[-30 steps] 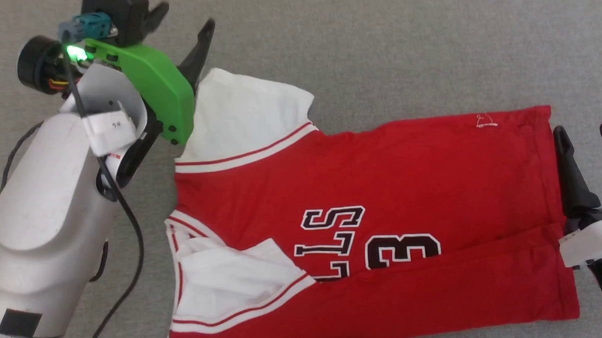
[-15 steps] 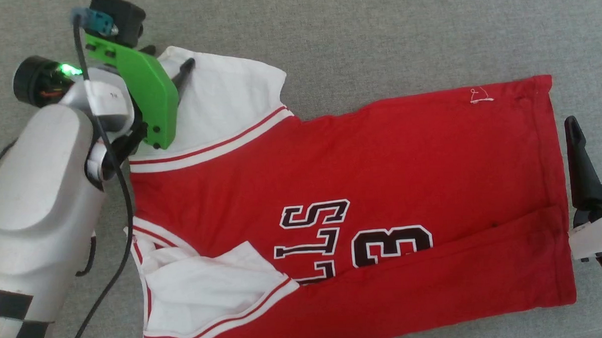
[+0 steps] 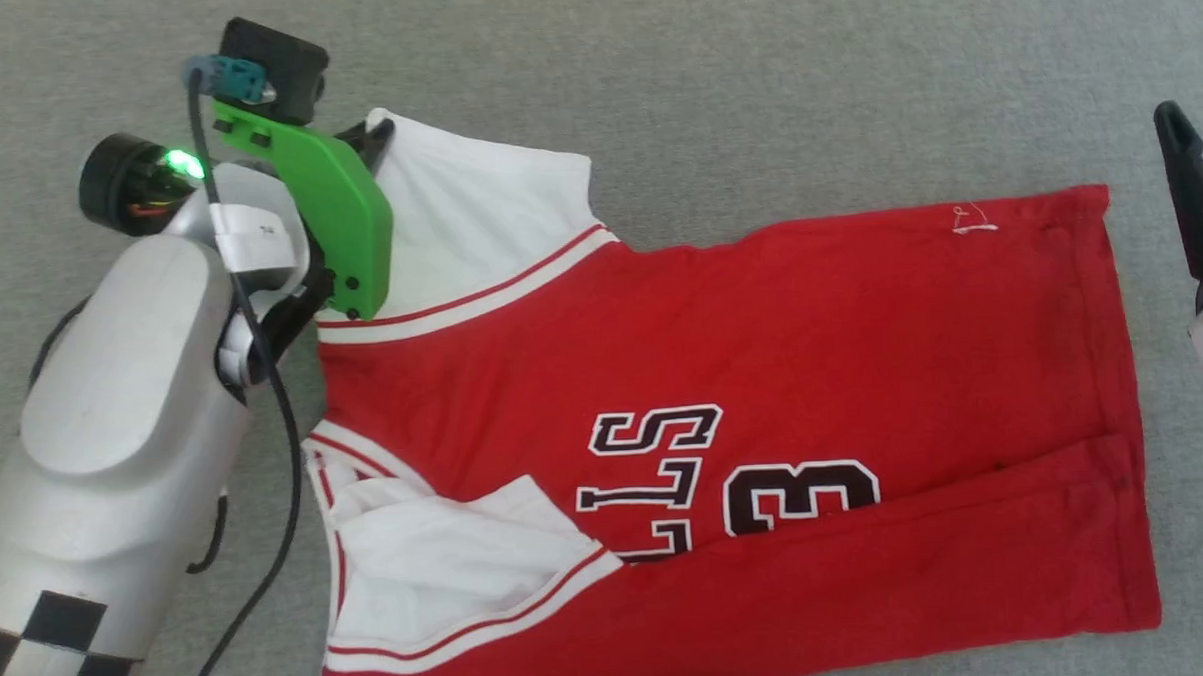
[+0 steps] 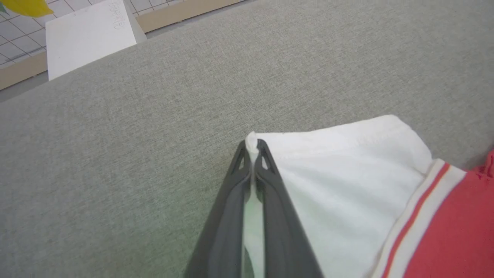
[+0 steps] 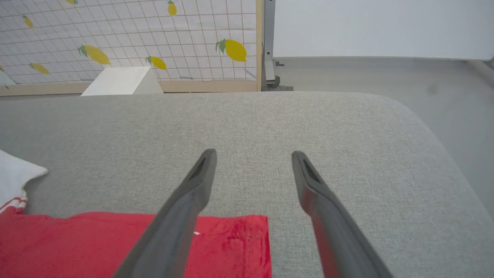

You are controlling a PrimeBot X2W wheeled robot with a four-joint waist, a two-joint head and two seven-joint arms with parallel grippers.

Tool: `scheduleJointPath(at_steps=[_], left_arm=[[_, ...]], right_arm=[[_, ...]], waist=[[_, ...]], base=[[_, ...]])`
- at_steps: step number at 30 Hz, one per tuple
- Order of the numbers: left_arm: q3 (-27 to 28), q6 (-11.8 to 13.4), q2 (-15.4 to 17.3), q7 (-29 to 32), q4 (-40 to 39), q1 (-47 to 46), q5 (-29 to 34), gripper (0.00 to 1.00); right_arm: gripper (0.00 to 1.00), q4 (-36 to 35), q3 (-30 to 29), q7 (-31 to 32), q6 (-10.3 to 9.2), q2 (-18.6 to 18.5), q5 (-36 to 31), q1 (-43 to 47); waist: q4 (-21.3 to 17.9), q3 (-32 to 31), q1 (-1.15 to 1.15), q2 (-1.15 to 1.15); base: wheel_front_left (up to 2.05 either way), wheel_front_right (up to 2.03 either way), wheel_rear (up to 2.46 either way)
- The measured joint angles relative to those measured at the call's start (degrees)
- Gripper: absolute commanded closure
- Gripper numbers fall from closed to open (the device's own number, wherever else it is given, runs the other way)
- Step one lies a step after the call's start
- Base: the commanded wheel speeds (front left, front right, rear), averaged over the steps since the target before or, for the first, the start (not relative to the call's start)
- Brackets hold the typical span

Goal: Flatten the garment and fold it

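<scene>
The left gripper (image 4: 251,146), spread wide a second ago, is now pinching shut on the outer corner of the garment's (image 3: 762,352) far white sleeve (image 4: 347,166), so that sleeve is likely getting folded inward next. The garment is lying front up on the grey cushion (image 3: 752,73), its near side already folded over. The left arm is reaching past the garment's collar end, and the right gripper (image 5: 252,158) is hovering spread and empty over the garment's far hem corner.
</scene>
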Motion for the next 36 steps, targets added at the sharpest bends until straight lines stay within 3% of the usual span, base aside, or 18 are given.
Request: scheduleJointPath(at_steps=[7,14,15,17,23,30,36], left_arm=[[-0.7,0.0,-1.2,-0.3,-0.2,0.0,0.0,1.00],[-1.3,0.0,-1.6,-0.5,-0.4,-0.1,0.0,1.00],[-1.3,0.0,-1.7,-0.5,-0.4,-0.2,0.0,1.00],[-1.4,0.0,-1.9,-0.6,-0.2,-0.3,0.0,1.00],[-1.2,0.1,-2.0,-1.5,0.2,-0.8,0.0,1.00],[1.3,0.2,-1.5,-7.9,-1.1,-0.1,-0.8,1.00],[4.5,2.2,0.9,-15.7,-10.6,12.0,-3.4,1.00]], right_arm=[[0.00,10.1,1.3,13.9,0.00,-4.0,0.6,-3.6],[0.00,14.8,0.8,16.4,0.00,-3.8,0.7,-5.4],[0.08,15.5,0.6,16.7,0.00,-3.6,0.6,-5.6],[1.00,17.0,0.2,17.3,0.00,-3.1,0.2,-5.9],[1.00,18.1,-0.1,17.9,0.00,-2.4,-0.5,-7.6],[1.00,17.7,0.9,14.2,0.00,-3.8,0.8,-7.8],[1.00,14.0,-0.2,8.6,0.00,-4.4,4.3,0.2]], waist=[[2.2,-1.0,0.00,0.00],[3.7,0.6,0.00,0.00],[3.8,0.8,0.00,0.00],[4.1,1.3,0.00,0.00],[4.6,2.0,0.00,0.00],[4.4,-0.1,0.00,0.00],[4.4,-5.3,0.00,0.00]], base=[[0.00,0.00,0.00],[0.00,0.00,0.00],[0.00,0.00,0.00],[0.00,0.00,0.00],[0.00,0.00,0.00],[0.00,0.00,0.00],[0.00,0.00,0.00]])
